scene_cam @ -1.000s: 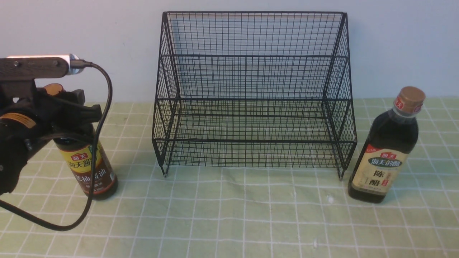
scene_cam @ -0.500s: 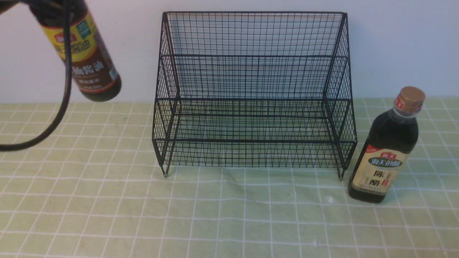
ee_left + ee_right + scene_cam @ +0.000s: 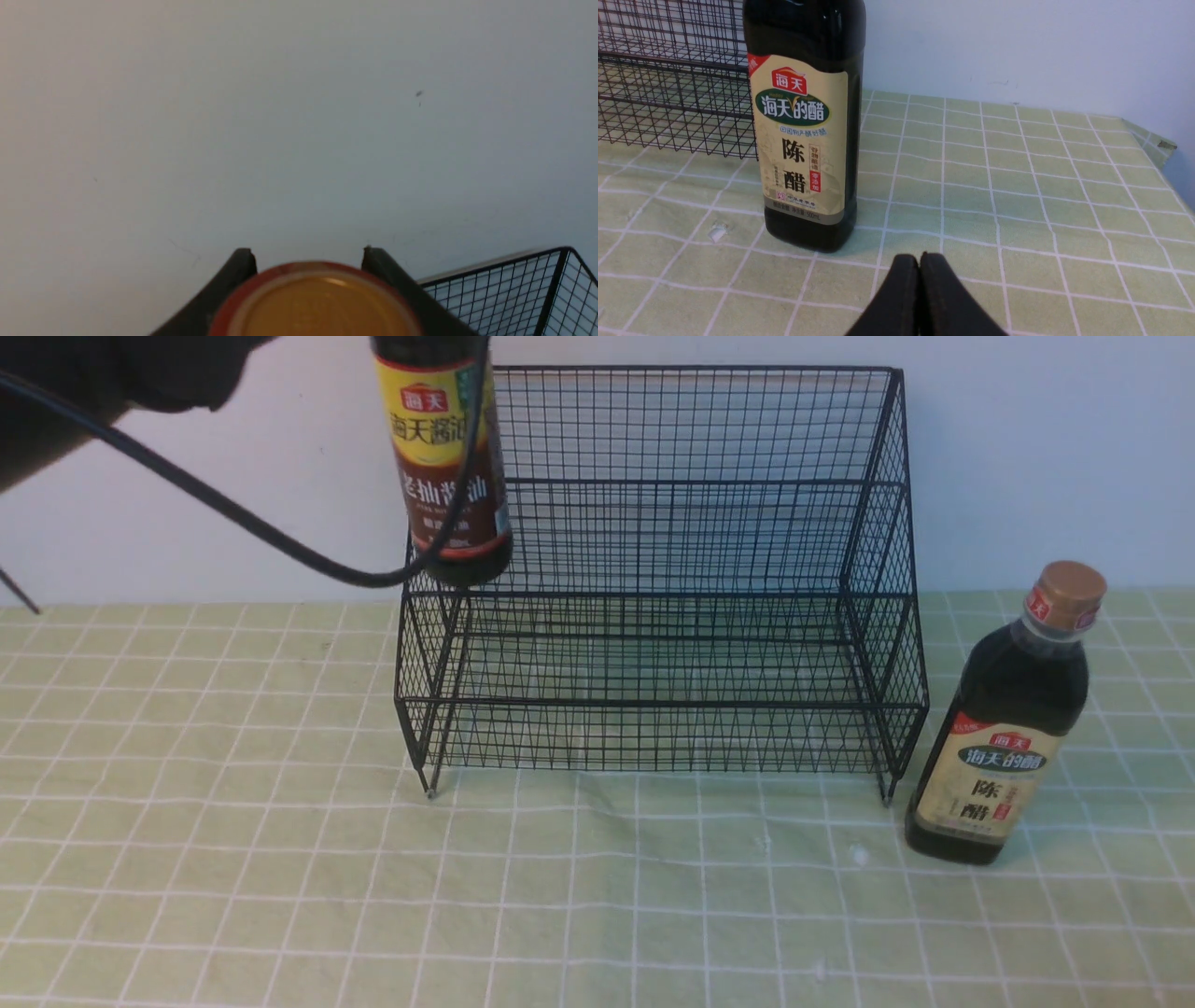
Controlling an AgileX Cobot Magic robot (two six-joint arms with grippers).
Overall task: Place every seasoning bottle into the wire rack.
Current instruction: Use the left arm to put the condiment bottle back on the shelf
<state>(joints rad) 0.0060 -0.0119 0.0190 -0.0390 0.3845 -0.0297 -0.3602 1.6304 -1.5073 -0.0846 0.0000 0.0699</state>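
Note:
The slim seasoning bottle [image 3: 448, 467] with the yellow-and-brown label hangs upright in the air at the rack's left side, its base level with the upper tier. My left gripper [image 3: 306, 253] is shut on its neck; the orange cap [image 3: 317, 303] shows between the fingers [image 3: 240, 268]. The gripper is above the top edge of the front view. The black wire rack [image 3: 653, 481] stands empty against the wall. The wider bottle [image 3: 1004, 719] with tan cap stands on the cloth right of the rack. My right gripper [image 3: 920, 259] is shut and empty, low, a little in front of that bottle [image 3: 803, 140].
A green checked cloth [image 3: 597, 896] covers the table. The left arm's black cable [image 3: 280, 546] loops down beside the held bottle and rack's left side. The white wall is close behind the rack. The table's right edge [image 3: 1157, 144] lies beyond the wider bottle.
My left gripper has lifted the slim bottle off the cloth and carried it up and right, from the far left to the rack's left side. The wider bottle and rack have not moved.

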